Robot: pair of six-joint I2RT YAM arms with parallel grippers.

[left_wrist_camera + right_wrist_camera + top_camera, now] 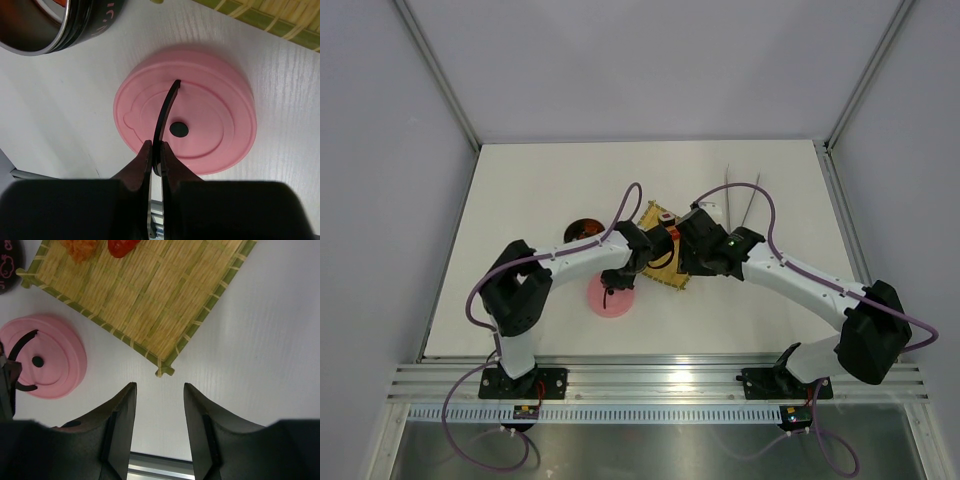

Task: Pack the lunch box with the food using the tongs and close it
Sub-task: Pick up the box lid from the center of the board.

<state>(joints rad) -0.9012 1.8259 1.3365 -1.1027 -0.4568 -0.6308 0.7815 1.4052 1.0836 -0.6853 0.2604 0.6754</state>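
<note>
The pink lid (200,100) lies flat on the table, and my left gripper (159,150) is shut on the thin black loop handle (167,102) that rises from its top. The lid (612,297) sits near the front, just in front of the lunch box (583,231), a dark-walled metal tin (55,25) standing open. Food stays on the bamboo mat (145,295): an orange chunk (80,247) and a red piece (122,246). My right gripper (159,390) is open and empty above bare table by the mat's near corner. The tongs (740,200) lie to the right of the mat, toward the back, untouched.
The mat (670,280) lies between the two wrists, largely covered by them in the top view. An aluminium rail (660,375) runs along the table's near edge. White walls close off the back and both sides.
</note>
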